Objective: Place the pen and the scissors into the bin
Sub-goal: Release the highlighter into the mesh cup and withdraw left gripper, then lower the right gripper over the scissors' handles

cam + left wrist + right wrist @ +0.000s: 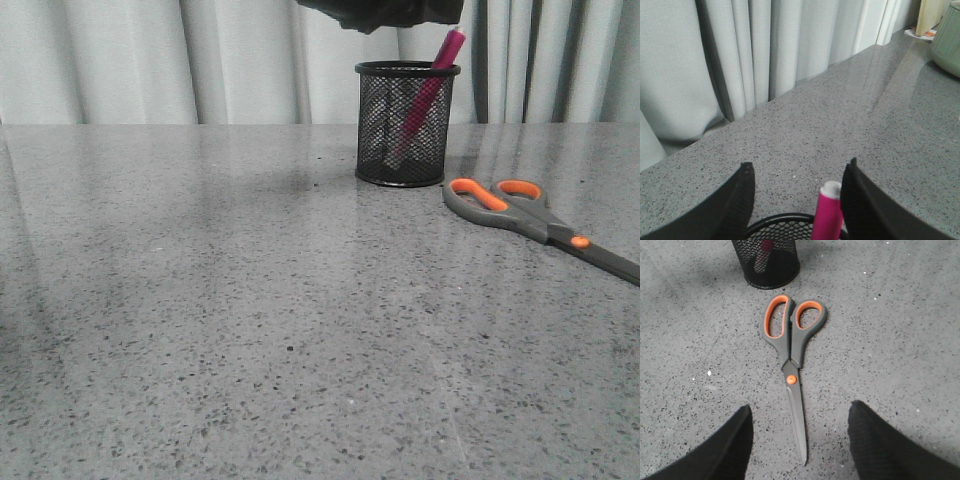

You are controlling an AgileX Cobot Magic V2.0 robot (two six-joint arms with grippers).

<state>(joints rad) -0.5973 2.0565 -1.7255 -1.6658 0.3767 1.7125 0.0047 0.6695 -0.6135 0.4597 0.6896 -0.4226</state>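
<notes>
Scissors (535, 218) flat on grey speckled desk (250, 330), centre right of front frame, closed, long axis running handles-left to blades lower right; dark grey, orange-lined loops. Pink pen (430, 92) leans tip-down inside black mesh bin (405, 125), top centre. Left end effector (797, 200) spread apart over bin; right end effector (800, 440) spread apart above blade tips.

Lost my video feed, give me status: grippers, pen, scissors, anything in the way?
Both grippers open, empty: left gripper above bin, right gripper over scissors. Pen in bin, leaning. Scissors flat on table, closed. Nothing blocking.
</notes>
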